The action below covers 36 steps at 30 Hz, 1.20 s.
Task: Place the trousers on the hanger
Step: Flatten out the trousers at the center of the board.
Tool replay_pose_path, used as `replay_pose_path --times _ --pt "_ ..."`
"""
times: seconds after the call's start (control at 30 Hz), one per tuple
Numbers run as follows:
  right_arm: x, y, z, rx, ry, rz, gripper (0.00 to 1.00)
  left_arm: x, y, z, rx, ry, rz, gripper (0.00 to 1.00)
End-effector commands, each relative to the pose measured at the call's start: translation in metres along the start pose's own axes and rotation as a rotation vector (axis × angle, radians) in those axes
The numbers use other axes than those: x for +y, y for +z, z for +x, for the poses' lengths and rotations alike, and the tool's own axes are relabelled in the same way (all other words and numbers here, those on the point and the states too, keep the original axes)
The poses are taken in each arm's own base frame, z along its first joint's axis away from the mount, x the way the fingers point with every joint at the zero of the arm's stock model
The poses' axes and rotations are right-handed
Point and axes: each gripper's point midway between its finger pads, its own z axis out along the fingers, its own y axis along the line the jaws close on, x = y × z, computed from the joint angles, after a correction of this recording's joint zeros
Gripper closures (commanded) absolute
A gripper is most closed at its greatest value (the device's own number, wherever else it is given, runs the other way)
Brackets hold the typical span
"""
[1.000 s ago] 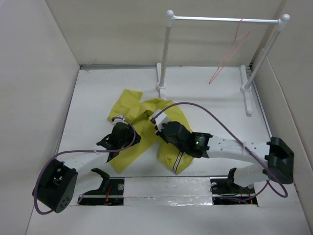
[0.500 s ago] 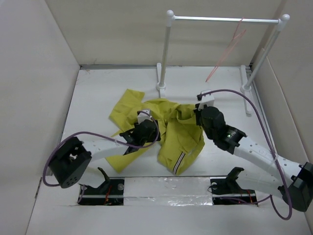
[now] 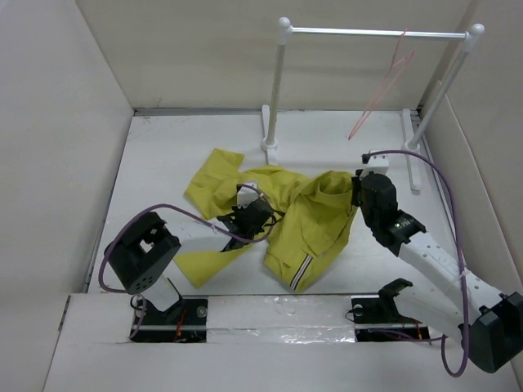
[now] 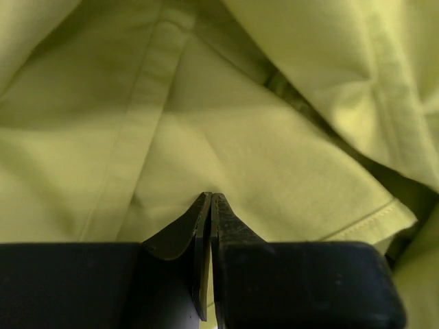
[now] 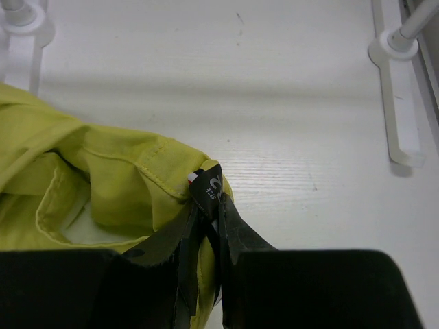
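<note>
**Both tools closed at the trousers**

Top: the trousers lie crumpled mid-worktop, and the hanger hangs on the rail behind.
Left wrist: the left tool is closed tight against yellow cloth; whether any is pinched, I cannot tell.
Right wrist: the right tool is clamped on the trousers' labelled edge.

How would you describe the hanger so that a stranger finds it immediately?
At the back of the table stands a white-posted rail. The hanger hangs a little right of its middle. It is thin pink wire, the only thing on the rail.
</note>
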Motion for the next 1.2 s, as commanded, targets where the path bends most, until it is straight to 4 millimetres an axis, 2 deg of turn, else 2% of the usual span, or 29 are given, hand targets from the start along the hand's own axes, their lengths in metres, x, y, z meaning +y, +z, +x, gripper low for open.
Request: replay_pose_path --times 0.0,0.07,0.1,0.17,0.2,0.23,0.27,0.3,0.33,0.37,0.4,0.47,0.5,0.53,0.57,0.6,0.63,0.67,0.7,0.73,0.77,0.8,0.83,0.9,0.97,1.0,1.07,1.13,1.17 --pt "-0.030 0.007 -0.015 -0.056 0.071 0.096 1.00 0.009 -0.009 -0.020 -0.071 -0.029 -0.049 1.00" --pt "-0.042 0.015 -0.013 -0.061 0.096 0.130 1.00 0.011 -0.022 -0.031 -0.099 -0.065 -0.025 1.00" --pt "-0.048 0.019 -0.012 -0.054 0.105 0.148 1.00 0.018 -0.026 -0.027 -0.101 -0.072 -0.031 1.00" --pt "-0.070 0.028 -0.006 -0.033 0.138 0.212 1.00 0.023 -0.040 -0.034 -0.132 -0.129 -0.002 1.00" --pt "-0.077 0.032 -0.011 -0.054 0.158 0.230 1.00 0.030 -0.043 -0.026 -0.122 -0.132 -0.001 1.00" --pt "-0.083 0.036 -0.017 -0.085 0.189 0.247 1.00 0.035 -0.046 -0.027 -0.125 -0.144 0.000 1.00" --pt "-0.099 0.040 -0.017 -0.092 0.209 0.283 1.00 0.041 -0.052 -0.030 -0.129 -0.174 -0.001 1.00" --pt "-0.106 0.047 -0.013 -0.076 0.216 0.293 1.00 0.047 -0.055 -0.027 -0.128 -0.177 -0.008 1.00" --pt "-0.109 0.052 -0.020 -0.087 0.242 0.282 1.00 0.050 -0.057 -0.026 -0.129 -0.182 -0.007 1.00" --pt "-0.125 0.055 -0.021 -0.088 0.263 0.313 1.00 0.052 -0.061 -0.030 -0.142 -0.205 0.002 1.00" --pt "-0.129 0.061 -0.019 -0.074 0.265 0.317 1.00 0.056 -0.062 -0.027 -0.136 -0.216 0.004 1.00" --pt "-0.140 0.069 -0.032 -0.113 0.283 0.345 1.00 0.060 -0.063 -0.033 -0.147 -0.246 0.008 1.00" --pt "-0.150 0.073 -0.034 -0.115 0.288 0.371 1.00 0.068 -0.061 -0.038 -0.162 -0.269 -0.018 1.00" --pt "-0.151 0.083 -0.028 -0.090 0.283 0.385 1.00 0.073 -0.060 -0.042 -0.175 -0.290 -0.033 0.95" --pt "-0.158 0.087 -0.036 -0.092 0.288 0.398 1.00 0.076 -0.059 -0.049 -0.199 -0.318 -0.034 0.90" --pt "-0.160 0.092 -0.035 -0.070 0.288 0.398 1.00 0.088 -0.054 -0.054 -0.207 -0.361 -0.051 0.83" --pt "-0.157 0.096 -0.032 -0.049 0.288 0.384 1.00 0.093 -0.050 -0.059 -0.216 -0.381 -0.048 0.73" --pt "-0.157 0.100 -0.030 -0.041 0.285 0.381 1.00 0.092 -0.049 -0.071 -0.243 -0.421 -0.019 0.68" --pt "-0.155 0.100 -0.028 -0.044 0.285 0.372 1.00 0.092 -0.045 -0.070 -0.223 -0.439 0.013 0.66" --pt "-0.148 0.103 -0.035 -0.075 0.293 0.345 1.00 0.105 -0.040 -0.078 -0.242 -0.489 -0.004 0.58" --pt "-0.148 0.102 -0.035 -0.086 0.290 0.346 1.00 0.106 -0.037 -0.088 -0.267 -0.519 0.022 0.54" --pt "-0.145 0.102 -0.033 -0.084 0.288 0.337 1.00 0.105 -0.034 -0.088 -0.257 -0.531 0.049 0.45" --pt "-0.144 0.103 -0.032 -0.080 0.285 0.334 1.00 0.113 -0.029 -0.094 -0.271 -0.552 0.040 0.41" --pt "-0.143 0.102 -0.031 -0.069 0.283 0.331 1.00 0.113 -0.017 -0.097 -0.233 -0.557 0.045 0.40" --pt "-0.143 0.101 -0.031 -0.068 0.283 0.328 1.00 0.118 -0.002 -0.091 -0.198 -0.559 0.021 0.40" --pt "-0.143 0.099 -0.032 -0.072 0.285 0.327 1.00 0.111 0.002 -0.092 -0.179 -0.555 0.047 0.40" --pt "-0.141 0.096 -0.031 -0.078 0.294 0.321 1.00 0.109 0.015 -0.089 -0.154 -0.543 0.055 0.40" --pt "-0.139 0.095 -0.035 -0.102 0.299 0.303 1.00 0.103 0.023 -0.099 -0.148 -0.519 0.065 0.40" --pt "-0.138 0.095 -0.032 -0.100 0.302 0.301 1.00 0.103 0.031 -0.095 -0.127 -0.509 0.056 0.40"
